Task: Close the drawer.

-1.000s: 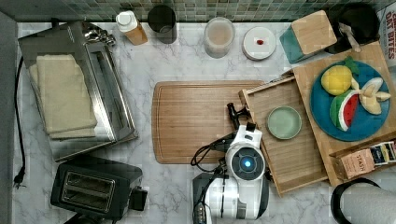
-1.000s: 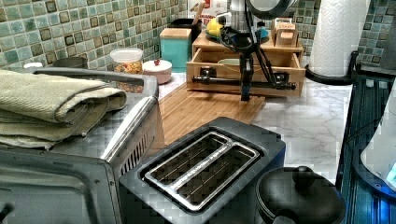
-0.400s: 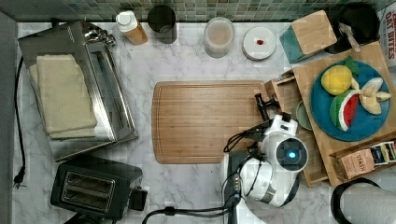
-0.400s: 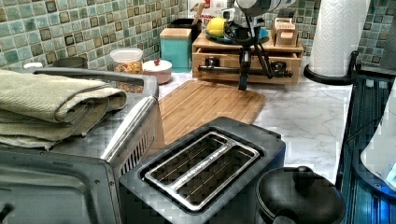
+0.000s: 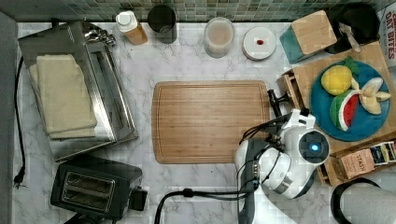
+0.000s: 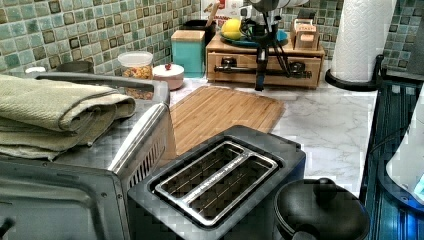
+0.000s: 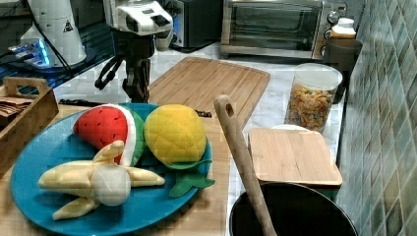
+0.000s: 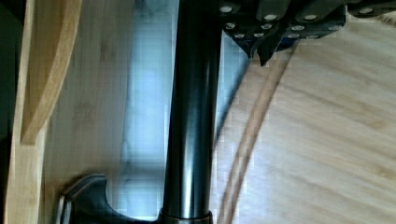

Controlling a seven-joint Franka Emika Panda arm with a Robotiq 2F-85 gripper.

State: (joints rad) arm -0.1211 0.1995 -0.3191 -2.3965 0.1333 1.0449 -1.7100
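Under the white arm at the top view's right, the drawer (image 5: pixel 286 88) sits pushed into its wooden stand, only its front edge and one end of the black bar handle (image 5: pixel 275 100) showing between the arm and the cutting board (image 5: pixel 210 122). In the left view the gripper (image 6: pixel 260 82) hangs straight down in front of the drawer's face, fingertips just below the handle and above the marble counter (image 6: pixel 320 125) — the right view shows it between the board and the blue plate (image 7: pixel 59 147) of toy fruit. In the wrist view the handle runs as a thick black bar just beside the fingertips (image 8: pixel 261 49), which look drawn together with nothing between them — grooved board on one side, drawer front on the other.
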